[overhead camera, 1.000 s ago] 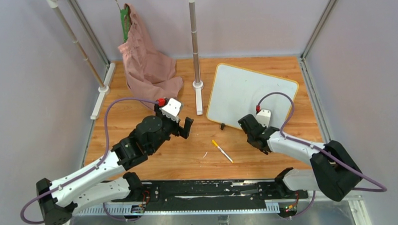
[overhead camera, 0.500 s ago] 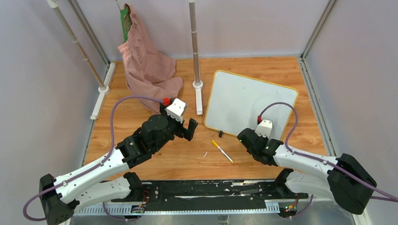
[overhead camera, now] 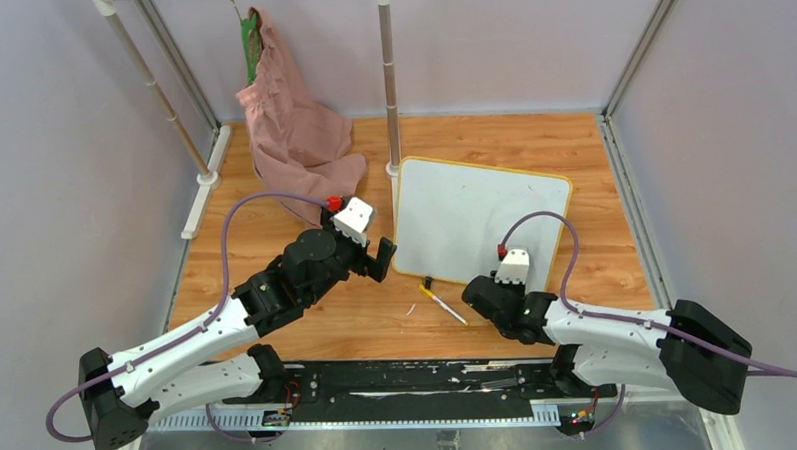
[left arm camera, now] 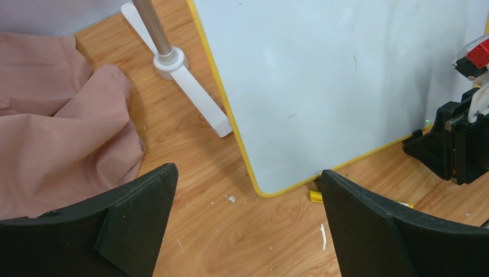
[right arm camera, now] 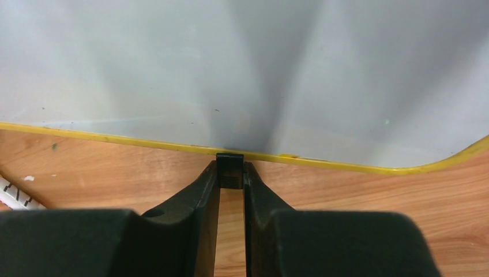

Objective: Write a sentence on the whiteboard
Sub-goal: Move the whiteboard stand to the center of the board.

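Wood-grain table (overhead camera: pixel 592 148) carries the whiteboard (overhead camera: pixel 474 222), which lies tilted and slightly skewed in the middle-right of the workspace, glossy face up, its yellow frame running all round. Your right gripper (right arm camera: pixel 231 179) sits at the board's near edge, and from its wrist camera you can see the two black fingers pinched tight on one small black foot (right arm camera: pixel 230 158) that sticks out from under the yellow rim. So that jaw is closed, gripping the board by this foot.

Your left gripper (left arm camera: pixel 247 173) hovers just beside the board's near left corner with its jaws spread wide and nothing between them; through the gap its camera looks down on the rounded yellow corner and bare wood. The pads touch neither the board nor the table.

On the table between the two grippers you have a marker (overhead camera: pixel 445 306), white-bodied with a yellow end, lying at a slant. Its yellow end lies just beside the board's near left corner.

Behind the left arm a pink garment (overhead camera: pixel 296 138) hangs from a metal rack (overhead camera: pixel 390 85), its lower folds pooled on the wood. The rack's white base lies just beside the board's far left corner.
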You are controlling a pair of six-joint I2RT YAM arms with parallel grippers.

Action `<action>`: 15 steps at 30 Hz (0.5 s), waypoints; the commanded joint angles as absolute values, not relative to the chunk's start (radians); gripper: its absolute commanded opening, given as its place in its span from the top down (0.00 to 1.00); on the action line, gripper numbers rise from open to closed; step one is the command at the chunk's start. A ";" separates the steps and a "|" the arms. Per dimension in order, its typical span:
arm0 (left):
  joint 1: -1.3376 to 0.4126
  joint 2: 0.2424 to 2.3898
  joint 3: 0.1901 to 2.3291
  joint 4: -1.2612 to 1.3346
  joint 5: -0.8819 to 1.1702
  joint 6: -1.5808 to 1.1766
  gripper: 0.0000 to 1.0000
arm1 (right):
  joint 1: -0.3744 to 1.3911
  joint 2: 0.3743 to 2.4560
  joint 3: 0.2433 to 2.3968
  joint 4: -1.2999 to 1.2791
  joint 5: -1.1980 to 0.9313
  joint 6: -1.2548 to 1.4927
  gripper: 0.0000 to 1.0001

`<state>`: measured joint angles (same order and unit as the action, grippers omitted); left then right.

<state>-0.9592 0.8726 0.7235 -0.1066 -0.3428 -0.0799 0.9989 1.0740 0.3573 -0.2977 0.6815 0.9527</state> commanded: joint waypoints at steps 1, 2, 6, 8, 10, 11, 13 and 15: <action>-0.969 0.861 0.741 -0.091 -0.339 -0.059 0.00 | 1.056 1.126 0.304 -0.265 0.519 0.926 1.00; -0.969 0.859 0.740 -0.089 -0.339 -0.056 0.00 | 1.061 1.131 0.301 -0.245 0.511 0.917 1.00; -0.969 0.854 0.739 -0.089 -0.339 -0.051 0.00 | 1.071 1.158 0.297 -0.147 0.467 0.853 1.00; -0.969 0.849 0.739 -0.090 -0.340 -0.049 0.00 | 1.071 1.190 0.308 -0.109 0.456 0.826 1.00; -0.969 0.846 0.737 -0.090 -0.345 -0.045 0.00 | 1.071 1.224 0.324 -0.076 0.448 0.801 1.00; -0.969 0.843 0.736 -0.089 -0.347 -0.044 0.00 | 1.071 1.242 0.332 -0.058 0.444 0.788 1.00; -0.969 0.838 0.734 -0.088 -0.352 -0.039 0.00 | 1.071 1.285 0.358 -0.030 0.435 0.761 1.00; -0.969 0.832 0.732 -0.089 -0.358 -0.034 0.00 | 1.071 1.326 0.383 -0.012 0.430 0.734 1.00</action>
